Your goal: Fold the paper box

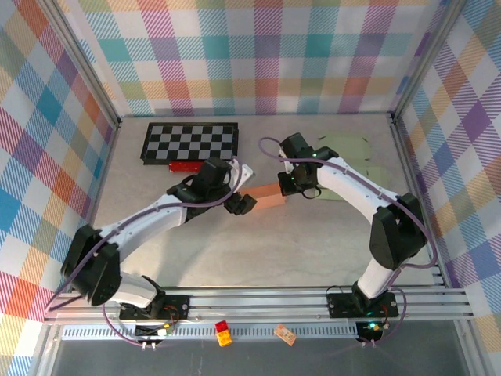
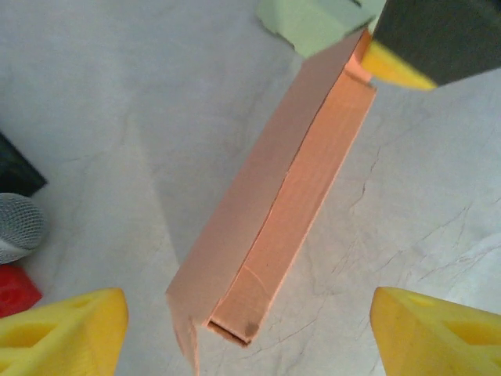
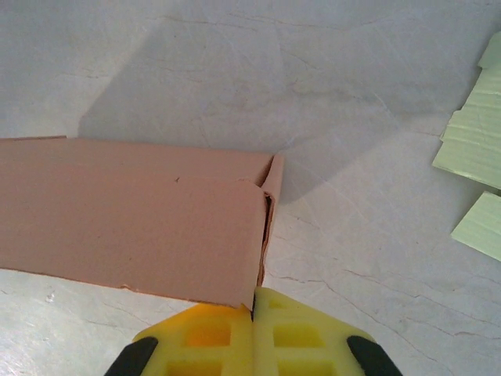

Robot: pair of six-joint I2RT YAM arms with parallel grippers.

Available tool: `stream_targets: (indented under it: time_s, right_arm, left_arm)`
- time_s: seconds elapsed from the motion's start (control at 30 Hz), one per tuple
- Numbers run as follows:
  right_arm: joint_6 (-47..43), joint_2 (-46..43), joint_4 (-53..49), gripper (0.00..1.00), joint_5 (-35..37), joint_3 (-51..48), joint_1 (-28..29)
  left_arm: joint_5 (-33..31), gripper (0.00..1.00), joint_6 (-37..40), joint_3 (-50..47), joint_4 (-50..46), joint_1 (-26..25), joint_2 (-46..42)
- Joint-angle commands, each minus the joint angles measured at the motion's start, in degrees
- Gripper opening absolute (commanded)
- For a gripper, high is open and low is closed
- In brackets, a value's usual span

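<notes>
Your left pincer (image 1: 239, 205) sits at the near-left end of the paper box (image 1: 266, 194) in the top external view, and the right pincer (image 1: 291, 186) meets its opposite end. The box is held above the counter (image 1: 274, 258) roughly mid-table, between the two arms and in front of the checkerboard (image 1: 189, 141), with pale green sheets (image 1: 352, 149) off to the right. From the left wrist, the left pincer (image 2: 250, 335) stands wide apart, its yellow fingertips (image 2: 66, 333) flanking the box's near end without touching it. The paper box (image 2: 274, 204) runs away from you as a long, slim salmon-pink sleeve, its near end not yet tucked, with a small dark mark on the flap, and a yellow fingertip (image 2: 395, 66) of the right pincer presses at the far end. From the right wrist, the right pincer (image 3: 253, 304) is closed, its fingers together and seemingly nipping the thin edge at the box's end corner, where a flap stands slightly ajar. Expect the box to be very light and ready to skate on the smooth counter if set down. The card looks thin, fairly stiff along its length but easily crushed or creased across its broad faces. You would do best to hold it by the narrow side walls near an end, and work the flaps with light pressure.
</notes>
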Motion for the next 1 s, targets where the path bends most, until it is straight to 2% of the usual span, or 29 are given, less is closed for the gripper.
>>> stream_targets:
  time_s: [0.0, 0.13, 0.27, 0.37, 0.47, 0.63, 0.97]
  right_arm:
    - [2.54, 1.7, -2.9, 0.0, 1.19, 2.25, 0.46]
    - [4.06, 2.88, -4.49, 0.0, 1.44, 3.4, 0.82]
    - [4.55, 3.76, -5.4, 0.0, 1.18, 4.24, 0.89]
    - [4.46, 4.36, -6.0, 0.0, 0.62, 5.13, 0.89]
    - [4.08, 4.98, -6.81, 0.0, -0.05, 6.02, 0.91]
    - [3.53, 6.44, -8.73, 0.0, -1.08, 8.13, 0.91]
    - [2.89, 8.25, -11.96, 0.0, -1.81, 11.15, 0.91]
  left_arm:
    - [-2.94, 0.75, -8.47, -1.65, -1.67, 0.41, -5.39]
    - [-6.25, 0.62, -12.48, 0.17, -9.54, 0.58, -5.66]
    - [-5.02, 0.47, -14.95, 6.22, -19.11, 1.67, -2.2]
    - [-4.79, 0.5, -13.9, 9.99, -24.15, 1.99, 0.73]
    - [-5.31, 0.54, -11.66, 12.82, -25.58, 2.42, 3.23]
    - [-3.37, 0.54, -7.47, 17.25, -27.66, 2.61, 9.0]
    - [-8.43, 0.56, -3.58, 19.56, -27.55, 3.26, 12.3]
